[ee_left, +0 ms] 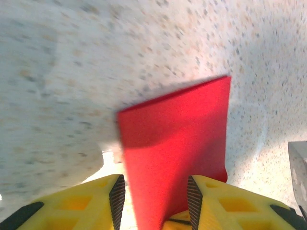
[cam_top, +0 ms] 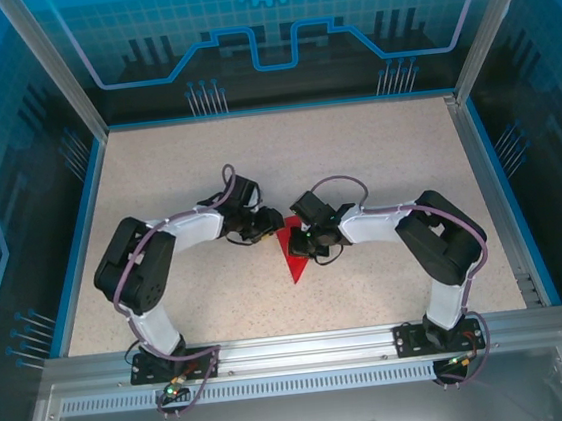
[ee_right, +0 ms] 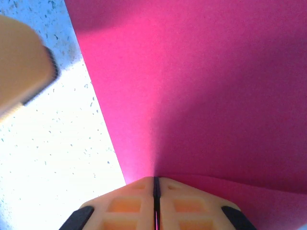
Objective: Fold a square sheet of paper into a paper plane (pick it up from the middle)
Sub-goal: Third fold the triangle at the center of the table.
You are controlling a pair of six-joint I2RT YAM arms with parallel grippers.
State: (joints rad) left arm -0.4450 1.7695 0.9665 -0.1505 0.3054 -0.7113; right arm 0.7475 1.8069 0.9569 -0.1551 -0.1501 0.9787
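Crease step: right gripper [ee_right: 154,182] pinches red paper [ee_right: 201,86] edge; left gripper [ee_left: 154,184] straddles it, jaws apart. Best pressed flat on tabletop [cam_top: 356,162], edges aligned.

The table [cam_top: 375,150] has a pale beige top with fine dark speckles, and a blue border [cam_top: 80,232] runs along its sides. Silver metal posts [cam_top: 49,64] stand at the far corners. Around it are blue panels [cam_top: 141,24] with line drawings and a gear. A grey metal rail [cam_top: 305,347] closes the near edge.
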